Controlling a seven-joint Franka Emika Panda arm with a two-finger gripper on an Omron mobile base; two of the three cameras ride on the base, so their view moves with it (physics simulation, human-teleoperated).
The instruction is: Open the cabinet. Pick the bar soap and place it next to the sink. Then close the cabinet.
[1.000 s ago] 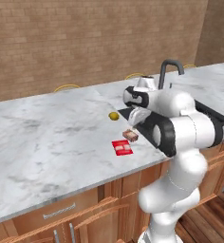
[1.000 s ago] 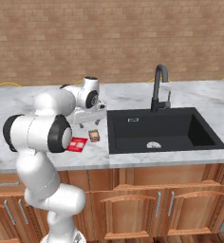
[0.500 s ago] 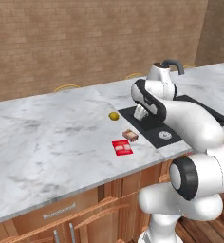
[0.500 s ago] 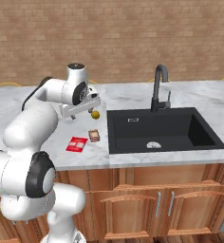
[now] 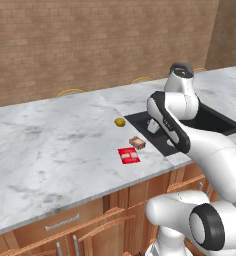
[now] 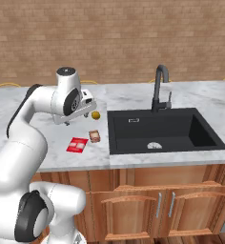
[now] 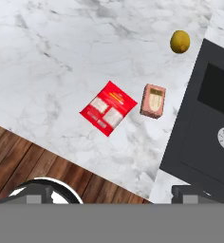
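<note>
Bar soap (image 7: 108,108) flat on marble table (image 7: 47,57), just left of sink (image 6: 162,131).
End effector (image 6: 88,106) raised above table, apparently spread wide and empty, fingertips barely visible. Small red packet (image 7: 153,101) just beside soap; yellow fruit (image 7: 180,42) nearby, close to basin edge.

Bar soap (image 6: 77,145): flat on the counter (image 6: 28,102), near its front edge, left of the sink (image 6: 162,129).
Small packet (image 6: 94,136): left of bar soap, apart from it.
Round fruit (image 6: 96,115): behind the bar soap.
Faucet (image 6: 158,88): behind the basin.
</note>
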